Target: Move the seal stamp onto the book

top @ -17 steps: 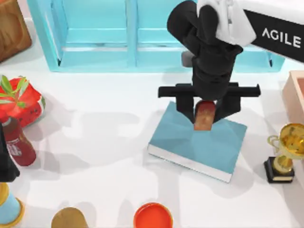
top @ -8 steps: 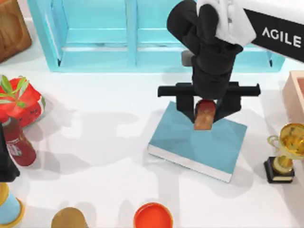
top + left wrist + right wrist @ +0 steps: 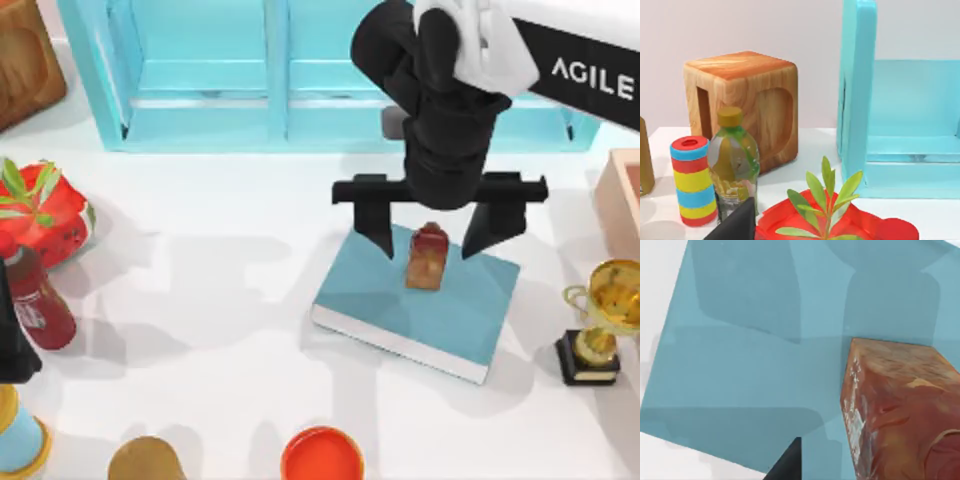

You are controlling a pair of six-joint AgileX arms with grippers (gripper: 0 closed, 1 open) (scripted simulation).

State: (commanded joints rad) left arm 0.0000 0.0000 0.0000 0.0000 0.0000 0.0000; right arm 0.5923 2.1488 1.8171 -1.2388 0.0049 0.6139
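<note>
Right claw (image 3: 435,232) now spread wide, released; before, clenched on seal stamp (image 3: 427,257). Stamp upright on book (image 3: 400,305), between fingers, untouched. Book's far edge partly hidden under claw. Left claw parked at bench's left edge, state unclear.

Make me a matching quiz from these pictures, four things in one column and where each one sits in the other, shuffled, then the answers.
Things:
1. seal stamp
2. book
3. trophy
4. right pincer

Places:
A. at the table's right edge
B. lying flat in front of the blue shelf
C. open above the book, fingers either side of the stamp
D. standing upright on the teal cover

Pairs: 1-D, 2-B, 3-A, 4-C
</note>
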